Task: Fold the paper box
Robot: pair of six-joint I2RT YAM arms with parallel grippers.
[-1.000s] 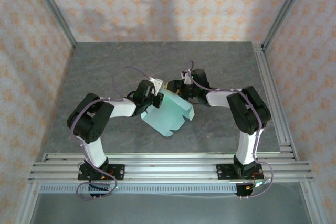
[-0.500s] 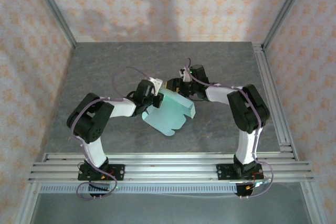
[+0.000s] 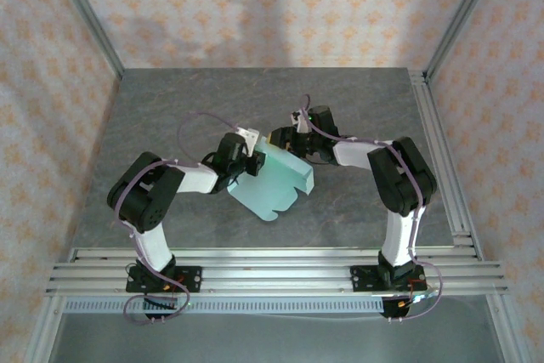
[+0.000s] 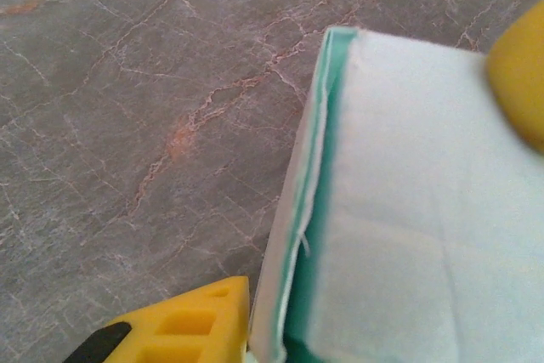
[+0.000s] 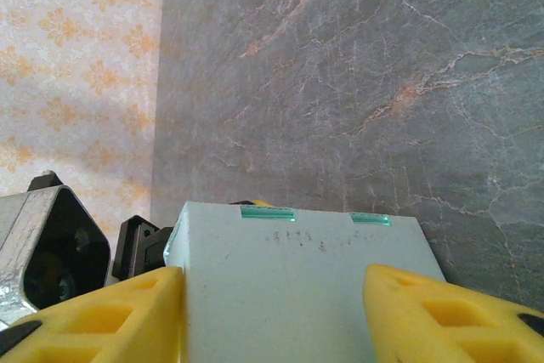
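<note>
On the grey veined stone-look table [image 3: 170, 108], the pale mint-blue card paper box [image 3: 274, 183] lies near the middle, between the two arms. The left gripper [image 3: 252, 161] is at its far left corner, with one yellow plastic finger [image 4: 183, 329] just beside the folded edge and the other over the broad face. The right gripper [image 3: 285, 138] is behind the paper box, at its far end, which sits between both fingers, touching them. Silver aluminium rails [image 3: 272, 265] run along the near edge, and orange-patterned paper walls [image 3: 272, 6] stand behind and on both sides.

The right gripper [image 5: 272, 282]'s yellow fingers [image 5: 102, 316] clasp the paper box [image 5: 302, 248].
</note>
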